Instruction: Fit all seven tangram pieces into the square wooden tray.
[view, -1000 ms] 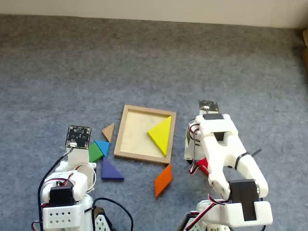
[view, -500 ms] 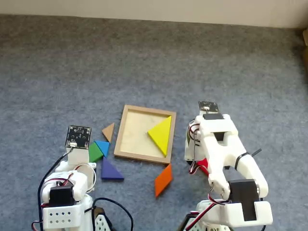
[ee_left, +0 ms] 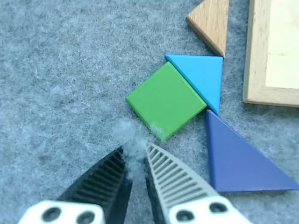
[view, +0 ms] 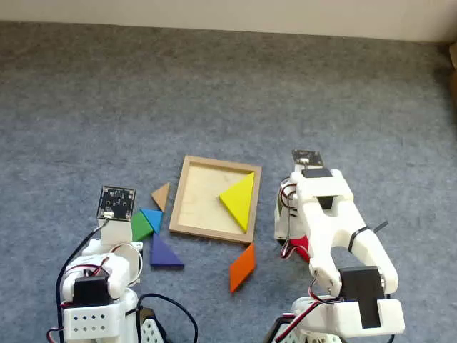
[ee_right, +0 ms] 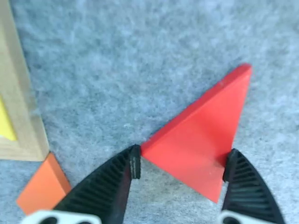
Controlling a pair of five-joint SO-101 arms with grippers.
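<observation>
The square wooden tray (view: 178,204) lies mid-table with a yellow triangle (view: 239,200) in its right side. My right gripper (ee_right: 182,163) is open and low over the carpet, one finger on each side of a red triangle (ee_right: 201,140); one fingertip touches its corner. An orange parallelogram (view: 243,266) lies just below the tray. Left of the tray sit a wood-coloured triangle (ee_left: 210,23), a light blue triangle (ee_left: 203,77), a green square (ee_left: 166,100) and a dark blue triangle (ee_left: 233,161). My left gripper (ee_left: 135,151) is shut, its tips just short of the green square's corner.
Grey carpet covers the whole table. The right arm (view: 325,207) stands close to the tray's right rim (ee_right: 18,107). Open carpet stretches behind the tray and off to both sides.
The right arm has edged very slightly to the left. The pieces and the left arm have not moved.
</observation>
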